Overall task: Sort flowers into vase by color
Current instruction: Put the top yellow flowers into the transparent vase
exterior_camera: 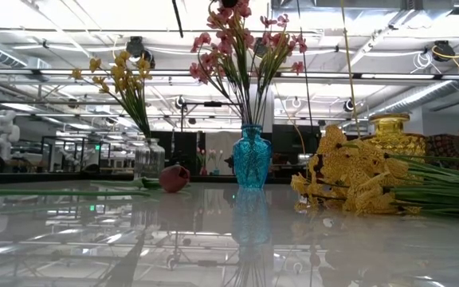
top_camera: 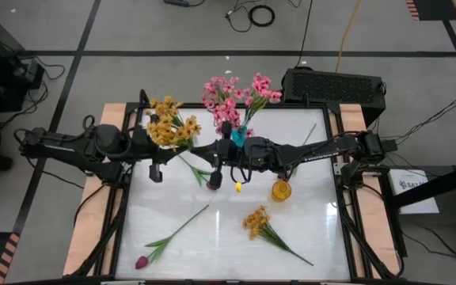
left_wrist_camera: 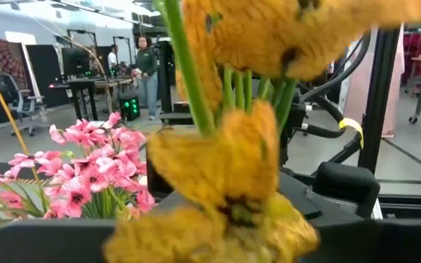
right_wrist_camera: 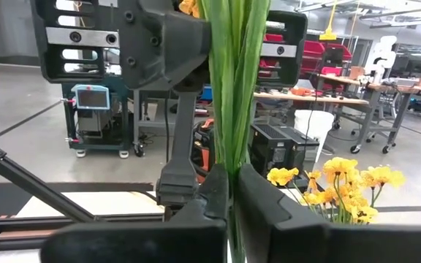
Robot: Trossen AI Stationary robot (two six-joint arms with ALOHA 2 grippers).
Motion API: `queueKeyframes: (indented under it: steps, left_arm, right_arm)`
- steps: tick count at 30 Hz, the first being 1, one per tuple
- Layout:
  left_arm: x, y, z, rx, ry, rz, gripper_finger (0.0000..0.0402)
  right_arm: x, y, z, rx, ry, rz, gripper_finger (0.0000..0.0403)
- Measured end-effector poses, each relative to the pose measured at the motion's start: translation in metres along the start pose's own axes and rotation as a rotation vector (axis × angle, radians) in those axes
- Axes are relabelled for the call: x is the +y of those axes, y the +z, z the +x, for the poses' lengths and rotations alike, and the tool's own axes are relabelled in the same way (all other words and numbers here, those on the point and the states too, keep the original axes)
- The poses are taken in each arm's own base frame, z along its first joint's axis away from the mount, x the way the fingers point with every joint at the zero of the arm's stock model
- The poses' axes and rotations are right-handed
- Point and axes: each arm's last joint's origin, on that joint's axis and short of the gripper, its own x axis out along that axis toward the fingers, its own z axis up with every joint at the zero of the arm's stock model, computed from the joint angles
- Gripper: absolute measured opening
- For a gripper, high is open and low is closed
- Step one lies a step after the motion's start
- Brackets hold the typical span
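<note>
When seen from above, the left arm (top_camera: 93,145) and the right arm (top_camera: 323,149) both reach in over the white table (top_camera: 212,245) and meet near its middle. Pink flowers (top_camera: 232,95) stand in a blue vase (top_camera: 238,136) at the far side. A small amber vase (top_camera: 281,191) stands just in front of the right arm. A loose yellow spray (top_camera: 258,223) lies flat on the table near it. A dark pink tulip bud (top_camera: 142,262) on a long green stem lies at the near left corner

From table height, the blue vase is in the middle. More yellow flowers (exterior_camera: 122,84) stand in a clear vase (exterior_camera: 150,158) to the left and farther back. The loose yellow spray lies on the right, with the amber vase behind it

From the left wrist, big yellow blossoms (left_wrist_camera: 225,168) on green stems fill the view, right in front of the left pincer (left_wrist_camera: 218,245). I cannot tell how wide its fingers are or if they touch the blossoms. The pink flowers show off to one side, and people stand far back in the room

From the right wrist, the right pincer (right_wrist_camera: 231,193) is squeezed tight on a bunch of green stems (right_wrist_camera: 229,88) that stand straight up. The left pincer faces it from close behind the stems
</note>
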Motion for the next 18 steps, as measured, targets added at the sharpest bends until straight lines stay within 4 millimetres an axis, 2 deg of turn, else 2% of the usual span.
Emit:
queueKeyframes:
  steps: [7,12,18]
  left_arm:
    - [0.001,0.001,-0.003,-0.002,-0.006,0.026,0.0012]
    - [0.005,-0.001,-0.005,0.025,0.015,0.066,0.0015]
    - [0.028,0.007,-0.026,0.016,0.149,0.115,0.0015]
  right_arm:
    - [0.000,0.000,0.000,0.001,0.003,0.000,0.0022]
    - [0.001,-0.004,0.000,0.040,-0.002,-0.006,0.0060]
    - [-0.001,-0.017,-0.002,0.178,-0.039,0.013,0.0128]
